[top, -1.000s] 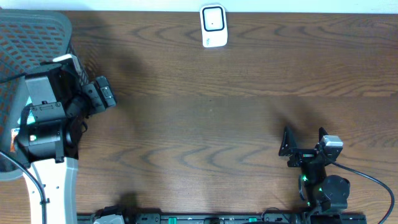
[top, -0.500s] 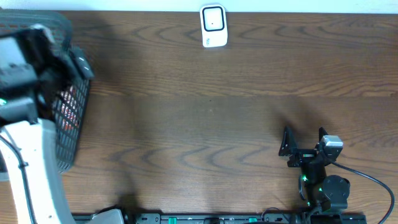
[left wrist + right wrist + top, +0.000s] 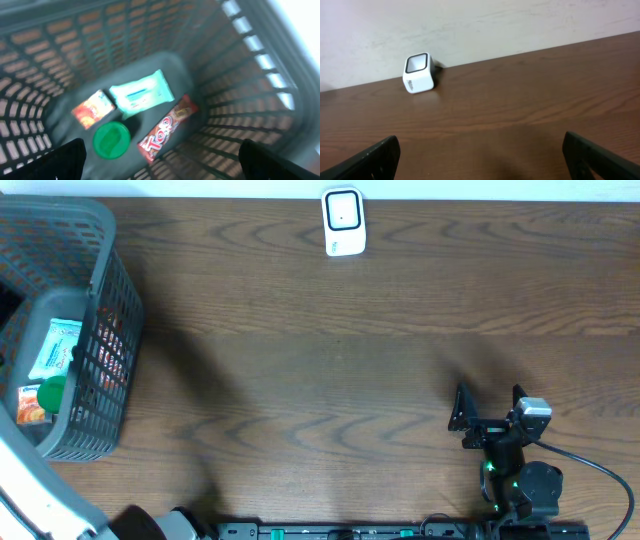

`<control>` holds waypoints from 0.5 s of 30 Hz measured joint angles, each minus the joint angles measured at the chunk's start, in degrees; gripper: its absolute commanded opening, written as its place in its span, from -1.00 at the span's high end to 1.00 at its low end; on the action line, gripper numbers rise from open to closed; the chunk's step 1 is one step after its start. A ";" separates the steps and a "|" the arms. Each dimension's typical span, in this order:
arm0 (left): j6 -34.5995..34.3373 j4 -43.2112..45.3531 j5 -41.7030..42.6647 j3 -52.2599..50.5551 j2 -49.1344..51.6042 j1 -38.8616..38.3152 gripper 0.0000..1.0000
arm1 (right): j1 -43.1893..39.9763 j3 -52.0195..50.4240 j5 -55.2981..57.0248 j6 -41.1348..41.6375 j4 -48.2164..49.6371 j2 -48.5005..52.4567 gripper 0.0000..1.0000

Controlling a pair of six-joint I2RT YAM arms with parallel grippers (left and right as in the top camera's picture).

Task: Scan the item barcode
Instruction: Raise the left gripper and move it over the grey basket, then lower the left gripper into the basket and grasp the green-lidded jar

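Note:
A grey mesh basket (image 3: 105,300) stands at the table's left end. Inside it lie a pale green wipes pack (image 3: 141,94), a green round lid (image 3: 111,140), a red "Top" bar (image 3: 167,129) and an orange packet (image 3: 93,108). My left gripper (image 3: 161,152) hovers above the basket's inside, open and empty; its fingers do not show in the overhead view. The white barcode scanner (image 3: 343,222) stands at the table's far edge, and is small in the right wrist view (image 3: 419,73). My right gripper (image 3: 490,408) rests open near the front right, nothing between its fingers.
The wipes pack (image 3: 55,348) and green lid (image 3: 52,392) show through the basket's open top. A white link of the left arm (image 3: 30,490) crosses the bottom left corner. A pale wall (image 3: 480,30) rises behind the scanner.
The left arm has swung off to the left and mostly out of the overhead view, uncovering the basket and its contents. The right arm has not moved.

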 measured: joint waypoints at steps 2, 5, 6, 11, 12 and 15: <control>-0.87 -1.31 0.04 0.00 2.49 1.09 -0.96 | 0.00 0.00 0.00 0.00 -0.02 0.00 -0.98; -1.70 -2.58 0.04 -0.02 6.36 1.55 -0.95 | 0.00 0.00 0.00 0.00 -0.02 0.00 -0.99; -2.01 -3.32 0.04 -0.07 7.48 1.55 -0.95 | 0.00 0.00 0.00 0.00 -0.02 0.00 -0.99; -2.19 -5.68 0.04 -0.50 12.28 1.57 -0.96 | 0.00 0.00 0.02 0.00 0.00 0.00 -0.98; -2.21 -5.68 0.07 -0.79 12.83 1.57 -0.96 | 0.00 0.00 0.00 0.00 0.00 0.00 -0.99; -2.21 -5.68 0.07 -2.40 14.43 1.57 -0.96 | 0.00 0.00 0.00 0.00 0.00 0.00 -0.99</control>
